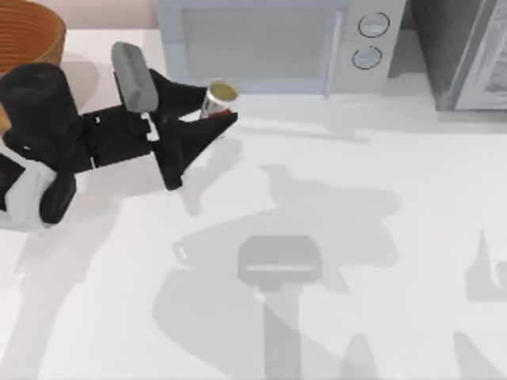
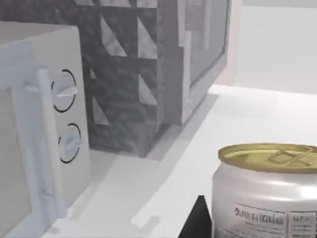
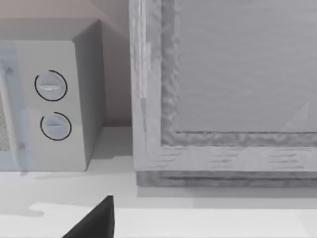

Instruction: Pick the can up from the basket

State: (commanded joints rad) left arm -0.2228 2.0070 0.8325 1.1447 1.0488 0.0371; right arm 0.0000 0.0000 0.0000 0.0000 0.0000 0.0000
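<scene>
- Pretty much done, I'd say: the small white can with a dull gold top and red marking (image 1: 219,100) was already out of the round orange-brown ribbed basket (image 1: 36,36), which sat cut off at the frame's 10 o'clock corner.
- The left gripper (image 1: 207,120) had its black fingers clamped around the can, in front of the pale grey microwave (image 1: 269,43) at 12 o'clock.
- Hard to say whether the can hung clear of the white table (image 1: 356,237); probably lifted.
- Left wrist view cropped the can (image 2: 265,191).
- Right arm's claw: can't tell.

The can (image 2: 265,191) bears small printed label lines, too blurred to read.
</scene>
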